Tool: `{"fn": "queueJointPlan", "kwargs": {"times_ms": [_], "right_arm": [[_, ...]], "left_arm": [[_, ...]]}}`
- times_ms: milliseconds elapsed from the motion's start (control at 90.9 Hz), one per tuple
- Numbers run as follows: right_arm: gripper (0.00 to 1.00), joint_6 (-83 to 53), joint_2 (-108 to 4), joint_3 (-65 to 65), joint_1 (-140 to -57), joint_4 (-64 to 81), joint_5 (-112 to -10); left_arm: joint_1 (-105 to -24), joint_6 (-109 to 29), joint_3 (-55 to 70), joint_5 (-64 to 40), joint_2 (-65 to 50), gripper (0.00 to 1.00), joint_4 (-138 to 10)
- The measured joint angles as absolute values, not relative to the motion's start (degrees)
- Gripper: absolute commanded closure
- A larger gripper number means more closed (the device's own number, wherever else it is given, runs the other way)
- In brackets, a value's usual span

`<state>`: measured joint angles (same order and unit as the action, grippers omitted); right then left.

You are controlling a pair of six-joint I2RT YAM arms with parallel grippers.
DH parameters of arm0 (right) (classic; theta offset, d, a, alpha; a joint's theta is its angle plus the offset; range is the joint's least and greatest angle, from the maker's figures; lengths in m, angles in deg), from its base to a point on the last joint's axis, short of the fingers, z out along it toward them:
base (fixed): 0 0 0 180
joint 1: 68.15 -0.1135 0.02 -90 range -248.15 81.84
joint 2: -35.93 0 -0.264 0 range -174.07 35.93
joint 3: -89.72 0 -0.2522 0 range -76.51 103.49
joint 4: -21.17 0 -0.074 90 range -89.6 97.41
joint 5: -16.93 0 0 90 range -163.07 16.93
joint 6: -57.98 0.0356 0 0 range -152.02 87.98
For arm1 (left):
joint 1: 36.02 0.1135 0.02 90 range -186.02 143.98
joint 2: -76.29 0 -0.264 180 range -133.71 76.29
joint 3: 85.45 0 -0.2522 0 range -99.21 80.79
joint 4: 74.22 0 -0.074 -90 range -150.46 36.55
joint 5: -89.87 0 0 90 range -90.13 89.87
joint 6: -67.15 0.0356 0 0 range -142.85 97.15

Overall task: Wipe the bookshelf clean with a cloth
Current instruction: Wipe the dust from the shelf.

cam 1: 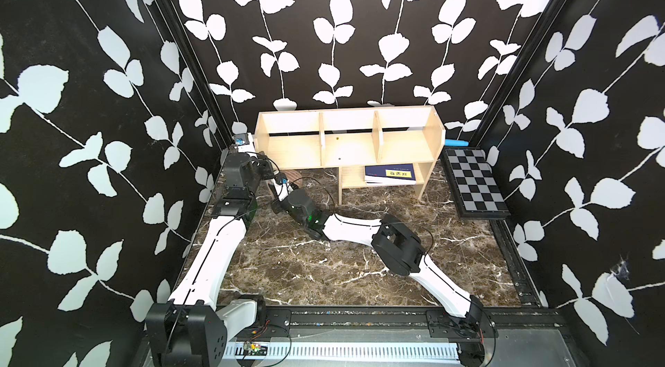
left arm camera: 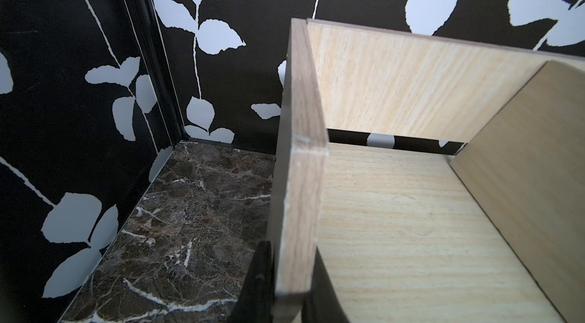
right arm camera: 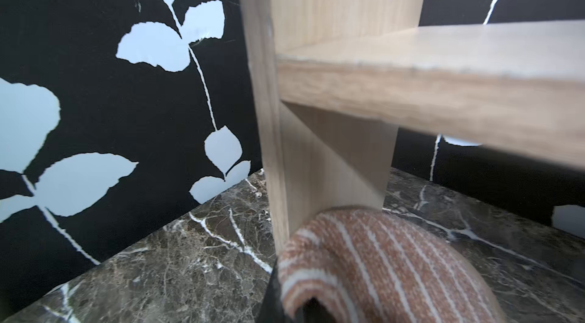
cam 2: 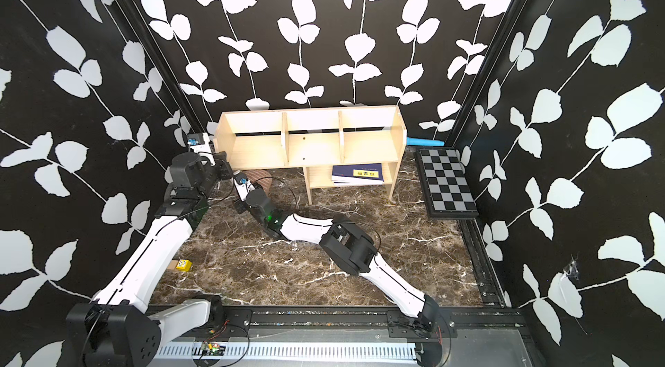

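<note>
**Left arm bracing the shelf while the right brings the cloth to its left leg**

The bookshelf (cam 1: 291, 153) is standing at the back of the counter (cam 1: 324, 268), against the wall. The left pincer (left arm camera: 286, 289) is clamping the front edge of the shelf's left side panel (left arm camera: 300, 179), with one black finger sitting on each face of the board. This is most likely steadying the light unit so that it does not slide while being rubbed.

The right pincer (right arm camera: 294, 305) is squeezing tight on a fold of the cloth (right arm camera: 380, 261). The fabric is bulging out ahead of the fingertips as a rounded pad. That pad is being held up above the counter beneath the shelf's left end and touching the left leg. In a top view only a striped corner of the cloth (cam 2: 261, 176) is showing under the front edge. Bunching it like this gives a soft face to press with, and I judge the wiping to be happening on the leg and underside.

The three upper compartments are holding nothing to lift out. The middle compartment (cam 1: 347, 147) is showing a couple of small specks, too small to identify. The lower shelf (cam 1: 354, 181) is carrying a dark blue book (cam 1: 390, 172) with a yellow label, lying flat. A chequered board (cam 1: 475, 185) is lying on the counter just beside the shelf's right leg.
</note>
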<state>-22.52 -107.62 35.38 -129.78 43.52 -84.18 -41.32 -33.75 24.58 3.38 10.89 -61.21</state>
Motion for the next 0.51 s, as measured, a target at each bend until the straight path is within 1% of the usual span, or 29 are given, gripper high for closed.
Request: {"fn": "queueJointPlan", "kwargs": {"times_ms": [99,165,286,363,506], "right_arm": [[1.00,-22.21,-106.35,32.37,-129.47,42.56,-83.88],[1.00,-22.96,-104.45,26.20,-129.32,43.37,-86.24],[1.00,-26.04,-99.58,10.42,-129.34,48.46,-95.88],[1.00,-28.81,-97.00,2.84,-129.26,51.98,-102.04],[1.00,-34.74,-92.56,-2.69,-128.32,56.07,-109.76]], "left_arm": [[-41.37,-33.75,24.58,3.29,10.89,1.00,-61.12],[-41.37,-33.75,24.58,3.22,10.91,1.00,-61.06],[-41.39,-33.75,24.58,3.31,10.93,1.00,-61.01],[-41.39,-33.75,24.58,3.33,10.93,1.00,-60.97],[-41.39,-33.75,24.56,3.35,10.93,1.00,-60.95]]}}
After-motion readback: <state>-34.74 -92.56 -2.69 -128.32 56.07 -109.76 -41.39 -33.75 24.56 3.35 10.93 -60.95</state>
